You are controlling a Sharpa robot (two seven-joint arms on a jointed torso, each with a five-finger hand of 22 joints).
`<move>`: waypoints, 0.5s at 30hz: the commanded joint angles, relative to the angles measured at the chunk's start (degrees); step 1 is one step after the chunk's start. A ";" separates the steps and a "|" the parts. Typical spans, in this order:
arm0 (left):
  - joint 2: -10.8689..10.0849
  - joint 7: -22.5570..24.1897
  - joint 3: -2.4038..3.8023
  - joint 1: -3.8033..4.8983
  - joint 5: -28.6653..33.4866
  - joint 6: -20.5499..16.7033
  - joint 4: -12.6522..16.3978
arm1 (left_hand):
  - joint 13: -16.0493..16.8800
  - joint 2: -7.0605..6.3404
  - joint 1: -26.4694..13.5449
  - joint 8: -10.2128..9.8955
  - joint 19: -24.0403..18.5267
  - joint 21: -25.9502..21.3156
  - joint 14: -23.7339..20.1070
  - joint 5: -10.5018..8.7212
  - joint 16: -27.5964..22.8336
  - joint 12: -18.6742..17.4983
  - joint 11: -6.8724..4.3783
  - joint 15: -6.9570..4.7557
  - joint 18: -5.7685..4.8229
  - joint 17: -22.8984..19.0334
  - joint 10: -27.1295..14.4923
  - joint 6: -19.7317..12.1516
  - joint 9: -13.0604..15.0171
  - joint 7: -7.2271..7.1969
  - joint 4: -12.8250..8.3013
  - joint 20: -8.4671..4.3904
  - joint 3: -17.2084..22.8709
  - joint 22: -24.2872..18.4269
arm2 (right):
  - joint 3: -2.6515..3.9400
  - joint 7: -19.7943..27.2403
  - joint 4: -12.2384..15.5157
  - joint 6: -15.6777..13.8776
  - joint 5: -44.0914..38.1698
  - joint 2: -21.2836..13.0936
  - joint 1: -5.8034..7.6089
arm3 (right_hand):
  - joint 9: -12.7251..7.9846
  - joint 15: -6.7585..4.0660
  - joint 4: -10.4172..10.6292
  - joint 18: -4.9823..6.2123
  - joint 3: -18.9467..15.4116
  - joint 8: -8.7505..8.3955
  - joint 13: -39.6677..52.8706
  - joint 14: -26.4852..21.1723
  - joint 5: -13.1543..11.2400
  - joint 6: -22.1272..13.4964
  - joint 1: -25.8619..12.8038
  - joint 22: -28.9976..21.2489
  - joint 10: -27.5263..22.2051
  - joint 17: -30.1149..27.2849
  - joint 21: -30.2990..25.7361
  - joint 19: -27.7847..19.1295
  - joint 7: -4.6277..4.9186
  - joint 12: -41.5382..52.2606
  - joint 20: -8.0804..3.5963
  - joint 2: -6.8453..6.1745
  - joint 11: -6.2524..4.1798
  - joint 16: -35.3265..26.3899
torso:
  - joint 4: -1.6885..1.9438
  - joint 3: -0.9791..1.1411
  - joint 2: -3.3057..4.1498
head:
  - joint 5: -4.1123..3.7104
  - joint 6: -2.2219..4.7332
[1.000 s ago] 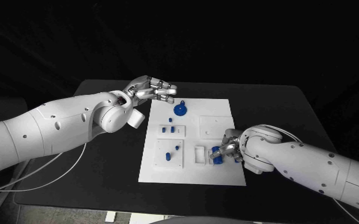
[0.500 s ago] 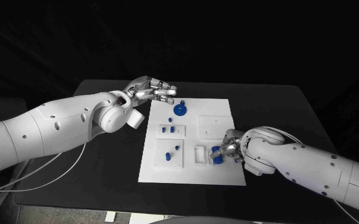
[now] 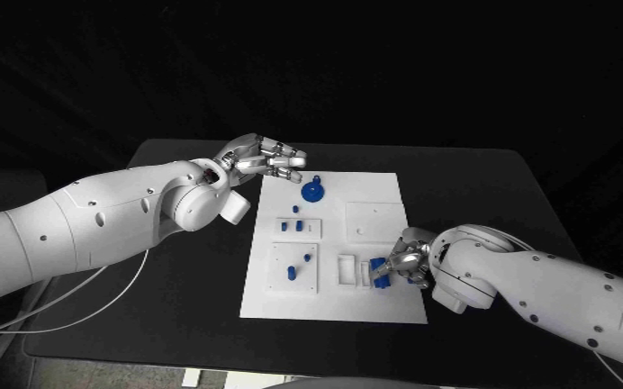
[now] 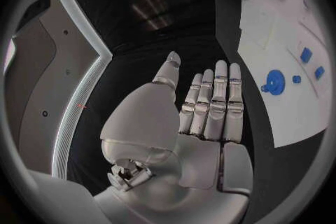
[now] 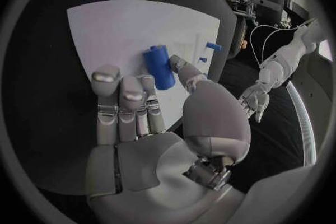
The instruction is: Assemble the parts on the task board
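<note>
The white task board [image 3: 374,193] lies in the middle of the black table. My right hand [image 3: 408,263] is low over its near right part and pinches a blue cylinder [image 3: 379,270] between thumb and fingers. In the right wrist view the thumb tip touches the cylinder [image 5: 159,67] just above the board [image 5: 119,28]. My left hand [image 3: 266,157] hovers open by the board's far left corner, fingers straight [image 4: 213,106], holding nothing. A blue round part [image 3: 313,191] sits at the far end of the board, just off the left hand.
Small blue parts sit in the left-hand plates, a pair [image 3: 296,223] and lower ones [image 3: 293,269]. White recessed plates [image 3: 346,269] lie beside the right hand. Black table [image 3: 481,191] surrounds the board. A white cable [image 3: 91,294] trails off the left side.
My right hand with the blue cylinder has shifted slightly toward the near right of the board. The left hand has stayed where it was.
</note>
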 commanded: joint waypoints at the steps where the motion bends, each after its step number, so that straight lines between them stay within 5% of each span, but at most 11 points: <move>1: 0.12 0.16 0.02 0.03 -0.19 1.13 0.03 | 0.05 -0.35 -0.37 0.02 0.34 0.35 -0.42 -0.07 -0.15 -0.12 0.10 -0.08 0.93 0.05 -0.38 -0.37 0.00 0.07 0.24 -0.08 0.08 -0.10 | 0.18 -0.75 1.05 -1.31 3.17 -0.29 0.10 | 0.51 -0.51 0.13 -0.96 0.20 0.52 0.07 -0.07 0.23 0.54 0.59 5.16 0.71 0.13 0.30 3.24 0.03 0.38 -0.25 0.21 -0.08 0.07 | 0.05 -0.01 0.00 | 0.00 -0.07; 15: 0.15 0.09 0.01 0.02 -0.29 1.46 -0.01 | 0.05 -0.41 -0.34 0.02 0.28 0.51 -0.49 0.00 -0.15 -0.12 0.12 -0.07 0.93 0.06 -0.45 -0.42 0.00 0.08 0.26 -0.06 0.14 -0.40 | 0.48 -0.86 2.85 -2.10 4.35 0.82 0.27 | 0.56 -0.58 0.39 -1.05 -0.25 0.52 0.45 -0.05 0.44 0.84 0.60 5.17 1.08 0.27 0.63 3.22 -0.11 0.52 -0.35 0.42 -0.15 0.11 | 0.09 -0.01 0.04 | 0.26 -0.20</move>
